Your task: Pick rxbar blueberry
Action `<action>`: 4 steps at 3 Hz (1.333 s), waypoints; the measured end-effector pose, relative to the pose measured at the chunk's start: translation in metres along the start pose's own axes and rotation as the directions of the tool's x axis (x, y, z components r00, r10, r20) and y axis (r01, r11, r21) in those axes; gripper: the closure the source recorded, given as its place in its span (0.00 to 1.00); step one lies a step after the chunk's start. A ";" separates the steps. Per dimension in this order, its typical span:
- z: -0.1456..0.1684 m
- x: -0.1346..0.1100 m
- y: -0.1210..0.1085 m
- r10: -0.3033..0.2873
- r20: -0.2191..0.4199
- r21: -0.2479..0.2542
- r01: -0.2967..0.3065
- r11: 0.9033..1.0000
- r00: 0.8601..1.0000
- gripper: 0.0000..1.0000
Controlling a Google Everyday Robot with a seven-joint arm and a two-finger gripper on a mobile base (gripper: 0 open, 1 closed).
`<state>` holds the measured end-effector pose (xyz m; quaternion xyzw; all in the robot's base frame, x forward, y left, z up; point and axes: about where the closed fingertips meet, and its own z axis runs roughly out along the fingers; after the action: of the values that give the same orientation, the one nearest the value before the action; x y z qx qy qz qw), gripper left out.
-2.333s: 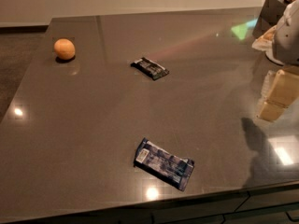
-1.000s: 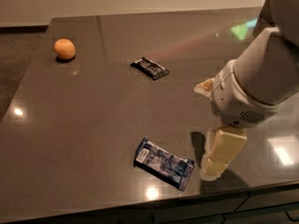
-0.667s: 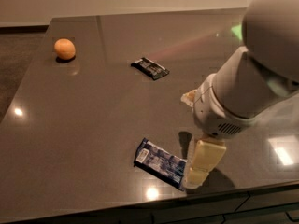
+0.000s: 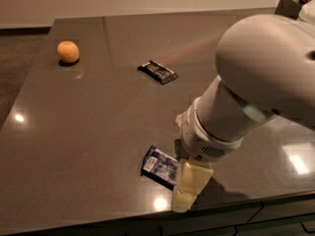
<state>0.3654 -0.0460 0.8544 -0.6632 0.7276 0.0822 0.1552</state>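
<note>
The rxbar blueberry, a flat bar in a shiny blue wrapper with white label patches, lies near the front edge of the dark table. Its right end is hidden behind my gripper. The gripper hangs from the large white arm and sits right over the bar's right end, one cream-coloured finger showing in front.
A smaller black-wrapped bar lies at the table's middle back. An orange sits at the back left. The table's front edge runs just below the gripper. A dark object stands at the far right corner.
The arm has swung in from the right edge to the left and down, and the gripper now covers the blue bar's right end. The bars and orange have not moved.
</note>
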 end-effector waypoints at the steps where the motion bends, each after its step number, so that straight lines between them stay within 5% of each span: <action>1: 0.017 -0.007 0.008 0.003 -0.009 -0.037 -0.004 0.999 1.000 0.03; 2: 0.025 -0.012 0.010 -0.001 -0.014 -0.057 0.000 0.998 1.000 0.05; 3: 0.031 -0.013 0.011 -0.006 -0.026 -0.071 0.004 0.997 1.000 0.19; 4: 0.034 -0.013 0.012 -0.010 -0.036 -0.078 0.007 0.997 0.999 0.51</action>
<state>0.3588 -0.0213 0.8259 -0.6733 0.7236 0.0977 0.1161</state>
